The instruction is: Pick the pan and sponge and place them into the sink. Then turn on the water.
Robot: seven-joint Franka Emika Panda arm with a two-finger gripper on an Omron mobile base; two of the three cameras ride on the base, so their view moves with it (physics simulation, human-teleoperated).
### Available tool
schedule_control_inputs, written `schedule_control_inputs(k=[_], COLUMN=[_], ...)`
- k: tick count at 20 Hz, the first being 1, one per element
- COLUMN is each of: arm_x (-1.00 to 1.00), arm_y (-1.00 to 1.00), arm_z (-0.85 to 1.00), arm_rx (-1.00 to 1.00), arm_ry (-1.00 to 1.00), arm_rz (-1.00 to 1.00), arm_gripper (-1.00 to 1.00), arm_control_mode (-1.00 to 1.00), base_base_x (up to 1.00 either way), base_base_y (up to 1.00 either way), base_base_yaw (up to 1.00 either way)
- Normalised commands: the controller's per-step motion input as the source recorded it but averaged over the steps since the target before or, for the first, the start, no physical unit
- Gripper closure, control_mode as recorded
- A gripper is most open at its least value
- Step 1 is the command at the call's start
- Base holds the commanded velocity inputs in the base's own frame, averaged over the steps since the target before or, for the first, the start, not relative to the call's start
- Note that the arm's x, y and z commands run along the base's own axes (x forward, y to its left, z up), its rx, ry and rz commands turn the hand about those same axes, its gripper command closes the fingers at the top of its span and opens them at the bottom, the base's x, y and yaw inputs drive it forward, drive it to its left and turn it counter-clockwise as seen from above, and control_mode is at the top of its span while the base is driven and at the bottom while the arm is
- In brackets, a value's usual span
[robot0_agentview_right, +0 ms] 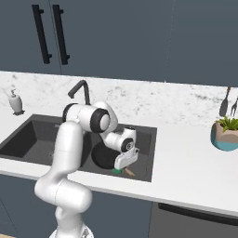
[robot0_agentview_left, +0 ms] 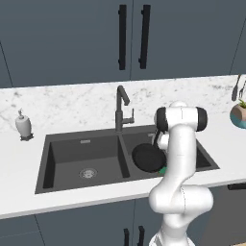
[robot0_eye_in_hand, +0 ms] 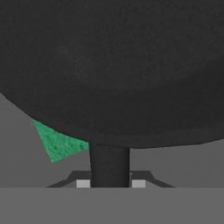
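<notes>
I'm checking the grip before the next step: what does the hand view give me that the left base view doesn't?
Hand view alone: the pan's handle running down between the gripper fingertips, jaws shut on it. Left base view alone: the faucet, the soap dispenser and both basins of the sink. Both: the black pan with a green sponge corner peeking out beside it.
</notes>
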Motion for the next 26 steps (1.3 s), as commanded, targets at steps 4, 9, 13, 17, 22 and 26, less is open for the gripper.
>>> schedule_control_inputs(k=[4, 9, 13, 17, 22, 26], arm_x=[0.0, 0.0, 0.02, 0.08, 0.0, -0.01], arm_y=[0.0, 0.0, 0.0, 0.0, 0.0, 0.0], arm_z=[-0.42, -0.39, -0.29, -0.03, 0.02, 0.37], arm_rx=[0.0, 0.0, 0.01, 0.0, 0.0, 0.04], arm_ry=[0.0, 0.0, 0.0, 0.02, -0.04, -0.23], arm_rz=[0.07, 0.07, 0.05, 0.0, 0.0, -0.02], arm_gripper=[1.0, 1.0, 1.0, -1.0, -1.0, -1.0], arm_control_mode=[-1.0, -1.0, -1.0, -1.0, -1.0, -1.0], base_base_x=[0.0, 0.0, 0.0, 0.0, 0.0, 0.0], base_base_y=[0.0, 0.0, 0.0, 0.0, 0.0, 0.0], base_base_yaw=[0.0, 0.0, 0.0, 0.0, 0.0, 0.0])
